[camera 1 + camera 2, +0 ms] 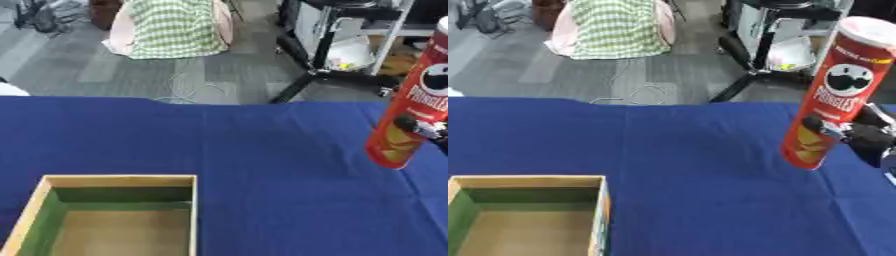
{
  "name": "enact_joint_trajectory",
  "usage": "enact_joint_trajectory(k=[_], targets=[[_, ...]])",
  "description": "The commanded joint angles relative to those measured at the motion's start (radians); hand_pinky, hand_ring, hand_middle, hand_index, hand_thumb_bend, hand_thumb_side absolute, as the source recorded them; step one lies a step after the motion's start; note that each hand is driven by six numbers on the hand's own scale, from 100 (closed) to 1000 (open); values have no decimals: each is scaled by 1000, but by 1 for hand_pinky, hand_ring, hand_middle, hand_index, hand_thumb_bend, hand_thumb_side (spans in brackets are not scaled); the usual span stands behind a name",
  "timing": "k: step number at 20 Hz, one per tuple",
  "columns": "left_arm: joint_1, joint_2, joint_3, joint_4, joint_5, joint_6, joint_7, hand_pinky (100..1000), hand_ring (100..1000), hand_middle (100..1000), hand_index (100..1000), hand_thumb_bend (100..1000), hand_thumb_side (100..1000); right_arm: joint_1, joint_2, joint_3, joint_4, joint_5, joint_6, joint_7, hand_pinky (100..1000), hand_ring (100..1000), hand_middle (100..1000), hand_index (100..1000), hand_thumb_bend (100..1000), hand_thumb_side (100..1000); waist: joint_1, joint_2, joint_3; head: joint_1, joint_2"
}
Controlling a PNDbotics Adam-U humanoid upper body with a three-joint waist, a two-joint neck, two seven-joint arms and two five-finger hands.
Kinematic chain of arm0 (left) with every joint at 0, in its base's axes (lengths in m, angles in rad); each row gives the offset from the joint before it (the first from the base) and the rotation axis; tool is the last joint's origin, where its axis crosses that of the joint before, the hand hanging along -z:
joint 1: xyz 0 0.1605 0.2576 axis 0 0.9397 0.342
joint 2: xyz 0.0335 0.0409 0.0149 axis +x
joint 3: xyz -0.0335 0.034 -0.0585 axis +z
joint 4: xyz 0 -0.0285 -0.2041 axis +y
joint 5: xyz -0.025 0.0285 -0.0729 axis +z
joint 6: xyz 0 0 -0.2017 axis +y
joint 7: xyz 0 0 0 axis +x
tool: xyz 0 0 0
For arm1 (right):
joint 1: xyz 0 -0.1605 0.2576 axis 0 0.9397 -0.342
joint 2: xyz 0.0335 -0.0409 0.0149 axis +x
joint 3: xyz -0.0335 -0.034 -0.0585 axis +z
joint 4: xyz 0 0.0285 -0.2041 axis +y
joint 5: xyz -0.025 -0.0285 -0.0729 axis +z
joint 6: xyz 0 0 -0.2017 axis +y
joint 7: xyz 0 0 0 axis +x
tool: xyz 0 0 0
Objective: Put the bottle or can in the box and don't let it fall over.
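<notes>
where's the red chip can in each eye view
Left eye view: the red chip can is at the right edge, top cut off, held by the right hand.
Right eye view: right of centre, whole, tilted.
Shared landmark: the wooden box at lower left.

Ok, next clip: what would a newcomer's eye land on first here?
The tall red cylindrical chip can, tilted and lifted above the blue tablecloth at the right, gripped low down by the robot's black right hand. Next, the open wooden box with a green inner wall at the lower left, holding nothing.
</notes>
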Motion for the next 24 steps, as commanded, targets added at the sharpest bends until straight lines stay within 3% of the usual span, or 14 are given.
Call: enact_joint_trajectory(k=[1,13,24], targets=[[1,25,12,-20,4,1,-2,942,952,808,777,100,692,-20,-59,-7,-26,-4,5,0,993,1000,950,517,642,100,-1,-36,0,-3,6],[3,32,13,-20,13,5,-4,945,951,809,777,100,686,-63,-56,20,-60,0,33,1,998,1000,948,517,645,100,-10,-72,4,-1,52],[8,44,13,-20,28,15,-6,947,952,810,777,100,676,-138,-28,62,-126,-17,77,2,1000,1000,942,518,630,100,-23,-133,-1,1,100]])
